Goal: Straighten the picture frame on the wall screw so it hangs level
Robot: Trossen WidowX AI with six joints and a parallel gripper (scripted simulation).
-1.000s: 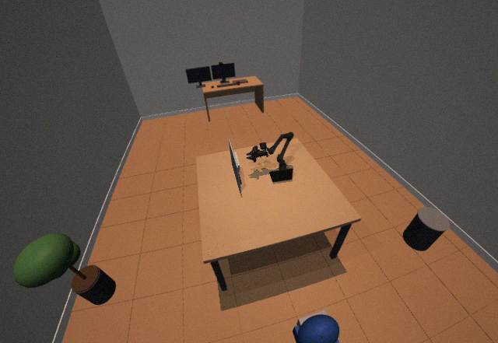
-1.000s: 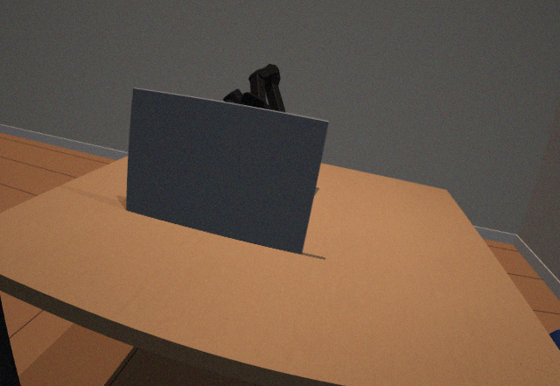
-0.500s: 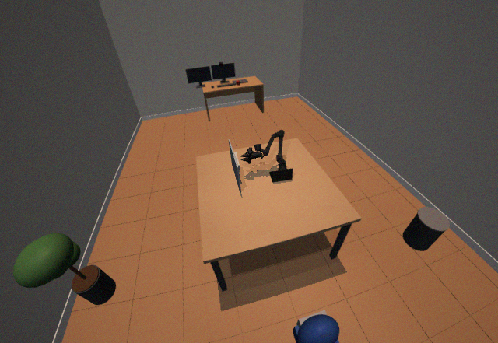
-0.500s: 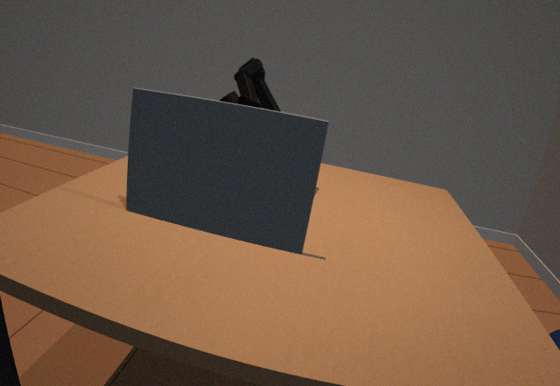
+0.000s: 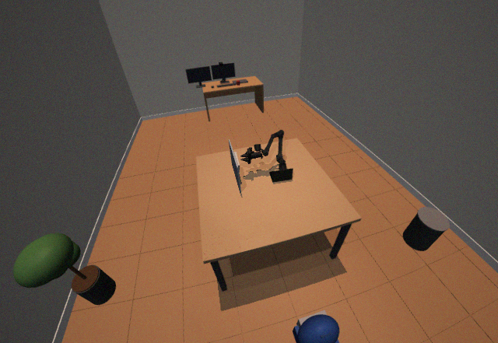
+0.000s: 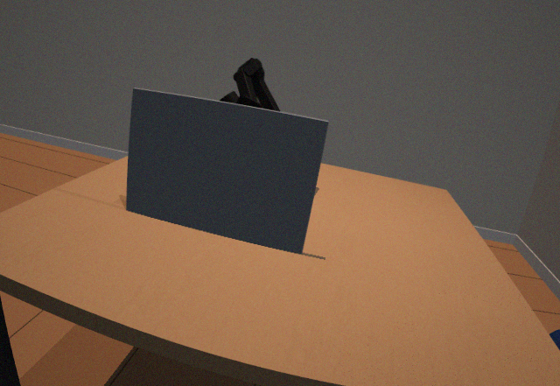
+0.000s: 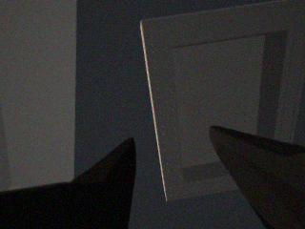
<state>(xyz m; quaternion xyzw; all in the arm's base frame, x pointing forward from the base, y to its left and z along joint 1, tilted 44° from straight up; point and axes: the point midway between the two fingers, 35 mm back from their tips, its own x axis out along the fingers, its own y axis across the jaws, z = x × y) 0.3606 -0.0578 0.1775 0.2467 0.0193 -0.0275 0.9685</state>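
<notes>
The picture frame (image 5: 236, 159) (image 7: 164, 95) is a grey rectangular border around a paler panel, hanging on the dark blue upright board (image 5: 239, 182) (image 6: 217, 169) (image 7: 107, 86). In the wrist view it hangs crooked: its top edge rises to the right, and its bright left edge slants. The screw and notched strip are hidden. My gripper (image 5: 242, 158) (image 7: 172, 137) is open in front of the frame. In the wrist view the left fingertip is left of the frame's left edge and the right fingertip overlaps its inner panel. Nothing shows held. The board hides the fingers in the exterior view.
The board stands on the wooden table (image 5: 273, 211) (image 6: 384, 259), with the arm's dark base (image 5: 281, 175) behind it. A desk (image 5: 233, 85) with two monitors, a potted plant (image 5: 43, 259), a dark bin (image 5: 424, 230) and a blue object (image 5: 319, 329) are farther off.
</notes>
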